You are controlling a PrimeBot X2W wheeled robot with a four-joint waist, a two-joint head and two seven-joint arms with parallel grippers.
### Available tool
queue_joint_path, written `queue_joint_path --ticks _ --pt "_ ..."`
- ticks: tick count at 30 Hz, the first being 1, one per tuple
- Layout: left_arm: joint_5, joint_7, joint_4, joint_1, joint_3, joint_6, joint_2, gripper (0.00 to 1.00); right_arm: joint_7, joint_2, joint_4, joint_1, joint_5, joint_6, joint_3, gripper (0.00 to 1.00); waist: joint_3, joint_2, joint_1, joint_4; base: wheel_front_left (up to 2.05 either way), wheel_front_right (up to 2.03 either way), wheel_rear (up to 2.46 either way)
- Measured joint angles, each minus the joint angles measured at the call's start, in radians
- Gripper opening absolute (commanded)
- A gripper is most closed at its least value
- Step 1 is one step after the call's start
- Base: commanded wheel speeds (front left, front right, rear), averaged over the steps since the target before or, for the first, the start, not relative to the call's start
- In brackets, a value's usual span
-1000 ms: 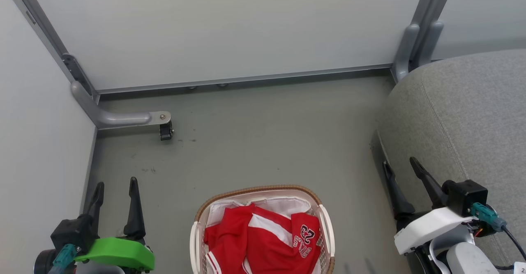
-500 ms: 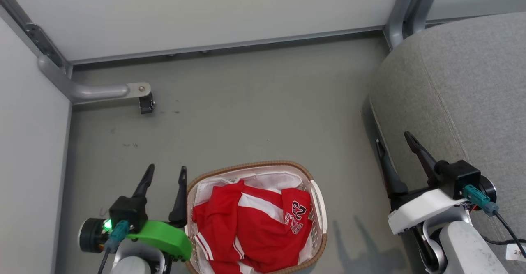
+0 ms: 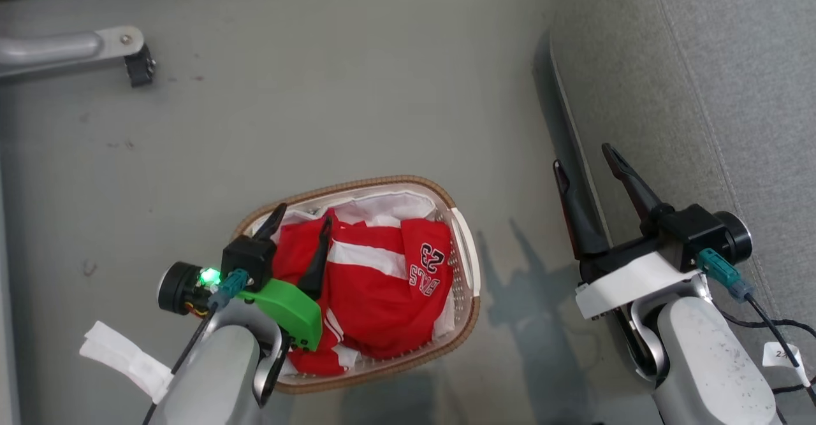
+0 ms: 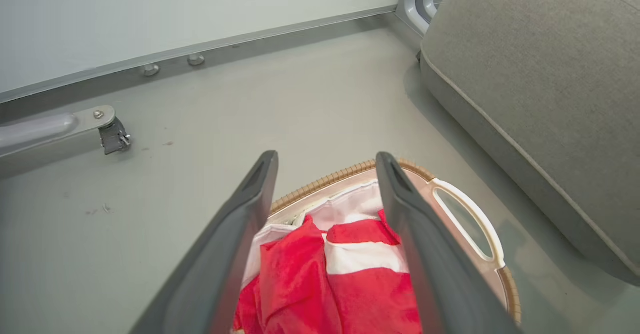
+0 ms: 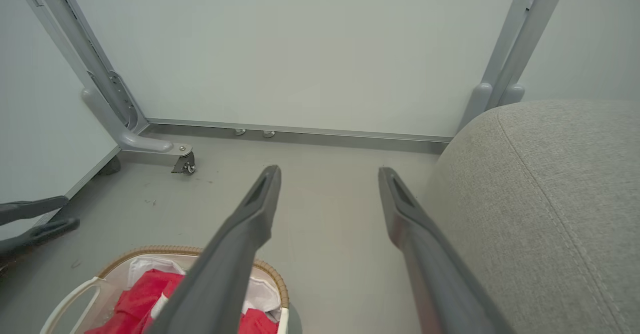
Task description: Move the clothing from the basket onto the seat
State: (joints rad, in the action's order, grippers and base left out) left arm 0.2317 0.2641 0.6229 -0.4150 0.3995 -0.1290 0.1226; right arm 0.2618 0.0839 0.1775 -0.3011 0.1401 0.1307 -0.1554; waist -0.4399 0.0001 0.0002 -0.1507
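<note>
Noting "23" on clothing (image 3: 376, 285) in basket (image 3: 382, 181) via head view, plain red-white folds via left wrist, between fingers (image 4: 240, 234) of spread-open left gripper (image 3: 305, 216). Right gripper (image 3: 581, 156) likewise wide, empty, beside seat (image 3: 701, 62). Since a second ago: left gripper from over floor (image 3: 319, 93) to over basket.

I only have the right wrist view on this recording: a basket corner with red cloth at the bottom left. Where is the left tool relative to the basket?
Observer: The head view puts the left tool over the left part of the basket, above the red jersey.
Operator: Has it gripped the jersey?
Observer: No. In the left wrist view its fingers stand wide apart. The jersey shows between them, lying in the basket, with nothing pinched.
Operator: Any marking on the jersey?
Observer: Yes, the head view shows dark "23" lettering facing up, near the basket's right handle.
</note>
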Motion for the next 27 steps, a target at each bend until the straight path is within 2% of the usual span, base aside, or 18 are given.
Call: queue_joint_path --ticks 13,18,22,27 --pt "0.130 0.001 0.201 -0.218 0.193 0.000 0.076 1.00 0.000 -0.026 -0.060 -0.038 0.032 0.000 -0.035 1.00 -0.257 0.0000 0.0000 -0.076 0.00 0.00 0.00" --pt "0.216 0.001 0.280 -0.267 0.259 0.000 0.082 1.00 0.000 -0.030 -0.069 -0.038 0.064 0.000 -0.067 1.00 -0.335 0.0000 0.0000 -0.103 0.00 0.00 0.00" --pt "0.286 0.001 0.324 -0.292 0.337 0.000 0.099 1.00 0.000 -0.034 -0.076 -0.035 0.105 0.000 -0.096 1.00 -0.385 0.0000 0.0000 -0.125 0.00 0.00 0.00" --pt "0.395 0.000 0.314 -0.328 0.486 0.000 0.109 1.00 0.000 -0.033 -0.085 -0.033 0.114 0.000 -0.094 1.00 -0.429 0.0000 -0.0001 -0.143 0.00 0.00 0.00"
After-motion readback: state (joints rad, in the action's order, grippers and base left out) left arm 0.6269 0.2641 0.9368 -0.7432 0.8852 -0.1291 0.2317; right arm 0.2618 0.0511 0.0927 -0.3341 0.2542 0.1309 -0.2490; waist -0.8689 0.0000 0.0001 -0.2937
